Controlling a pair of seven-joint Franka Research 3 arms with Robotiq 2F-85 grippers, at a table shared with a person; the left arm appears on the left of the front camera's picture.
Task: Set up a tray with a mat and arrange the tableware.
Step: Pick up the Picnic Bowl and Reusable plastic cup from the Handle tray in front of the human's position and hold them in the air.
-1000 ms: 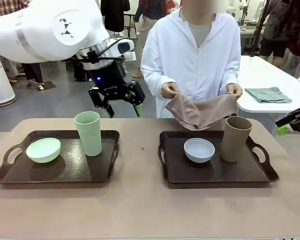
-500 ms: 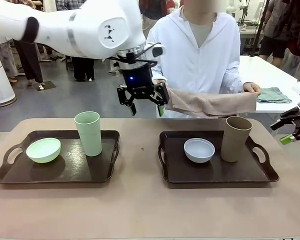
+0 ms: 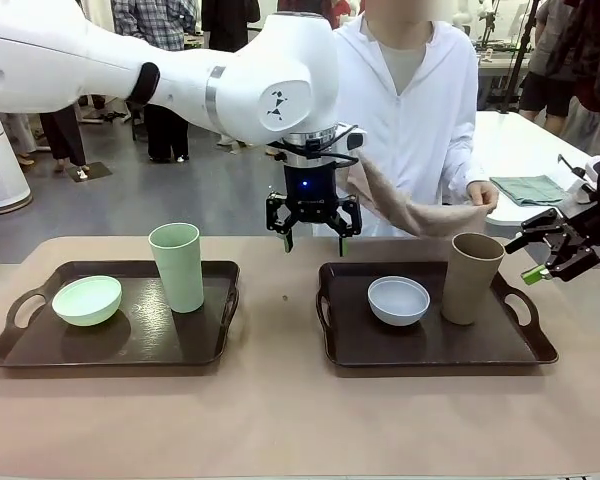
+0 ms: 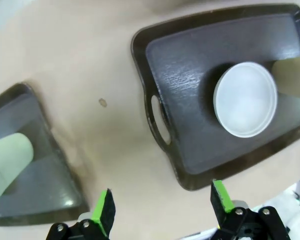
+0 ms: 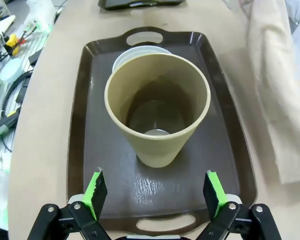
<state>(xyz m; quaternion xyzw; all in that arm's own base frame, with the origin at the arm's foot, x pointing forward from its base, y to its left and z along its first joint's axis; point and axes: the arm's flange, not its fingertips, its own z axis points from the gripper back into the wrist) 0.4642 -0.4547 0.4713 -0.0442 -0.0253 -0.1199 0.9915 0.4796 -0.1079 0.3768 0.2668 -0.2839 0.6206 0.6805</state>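
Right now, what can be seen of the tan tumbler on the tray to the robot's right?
The tan tumbler is a tall, handleless cup, matte and plastic-looking, widening from a narrow base to a round rim. It stands upright and empty on the dark tray, towards its right end, with the greyish-white bowl beside it, a small gap between. Only the tray touches it.

white bowl point(image 5: 136, 51): mostly hidden behind tan tumbler point(image 5: 157, 115) | green tumbler point(image 4: 7, 157): out of view
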